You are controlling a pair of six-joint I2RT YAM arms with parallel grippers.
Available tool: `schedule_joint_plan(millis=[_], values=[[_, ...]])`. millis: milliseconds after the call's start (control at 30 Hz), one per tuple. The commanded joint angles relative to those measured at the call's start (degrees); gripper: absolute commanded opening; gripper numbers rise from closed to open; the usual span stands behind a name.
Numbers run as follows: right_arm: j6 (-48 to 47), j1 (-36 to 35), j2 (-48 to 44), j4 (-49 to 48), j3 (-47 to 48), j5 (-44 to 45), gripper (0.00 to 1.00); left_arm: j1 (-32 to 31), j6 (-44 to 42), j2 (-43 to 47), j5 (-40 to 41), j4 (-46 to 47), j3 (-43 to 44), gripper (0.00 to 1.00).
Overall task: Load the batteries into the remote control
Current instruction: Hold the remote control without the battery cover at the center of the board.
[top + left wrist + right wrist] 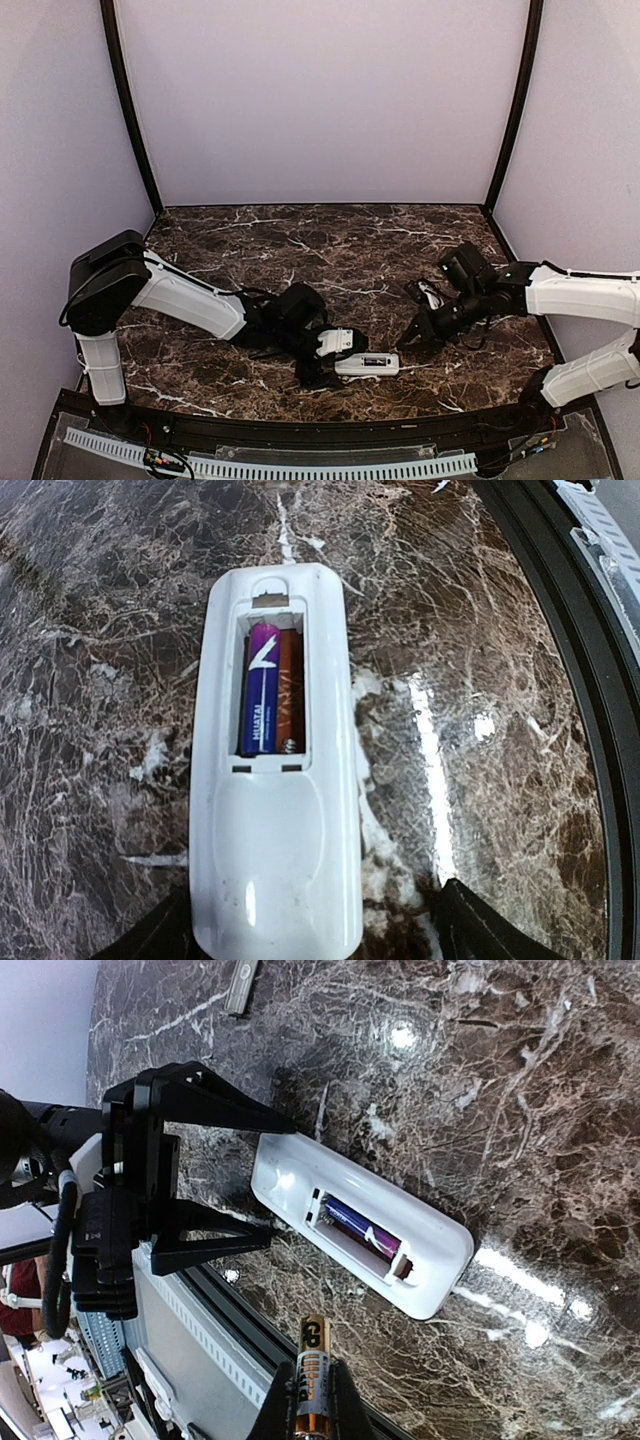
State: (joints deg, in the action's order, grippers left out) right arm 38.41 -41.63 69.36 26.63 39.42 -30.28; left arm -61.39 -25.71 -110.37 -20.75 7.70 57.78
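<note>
The remote control (275, 810) lies back-up on the marble near the front edge, its battery bay uncovered. One purple battery (262, 690) sits in the bay, with a brownish strip beside it that I cannot identify. My left gripper (315, 935) is open, and its black fingers (480, 925) flank the remote's plain end, the right one clearly apart from it. From the right wrist, the remote (365, 1225) lies ahead of my right gripper (312, 1415). That gripper is shut on a gold-and-black battery (312, 1370), held above the table just short of the remote.
The table's black front rim (590, 680) runs close beside the remote. A small flat pale piece (242, 985) lies farther back on the marble. Both arms meet near the front middle (367, 365) of the table.
</note>
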Motion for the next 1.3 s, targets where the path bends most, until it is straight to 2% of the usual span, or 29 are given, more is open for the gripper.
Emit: schedule_joint_plan(millis=[0,167,400,800,1267], values=[[-1.76,-0.46,3.87,-3.50,1.33,-2.58,0.00,-0.14,2.48,-0.93,0.23,-1.23,0.04,0.79],[-3.11,0.18,8.82,-8.37,0.82,-6.20,0.00,-0.20,3.13,-0.87,1.56,-1.28,-0.65,0.73],[-5.56,0.36,11.40,-6.12,2.62,-9.61,0.00,-1.02,4.89,-0.78,2.58,-0.58,-0.91,0.68],[-2.47,0.36,13.76,-11.06,0.84,-6.61,0.00,-1.49,6.13,0.70,3.61,-0.64,-3.15,0.64],[-6.25,0.35,21.59,-5.95,6.17,-5.60,0.00,-1.98,8.48,0.92,4.04,3.14,-6.71,0.63]])
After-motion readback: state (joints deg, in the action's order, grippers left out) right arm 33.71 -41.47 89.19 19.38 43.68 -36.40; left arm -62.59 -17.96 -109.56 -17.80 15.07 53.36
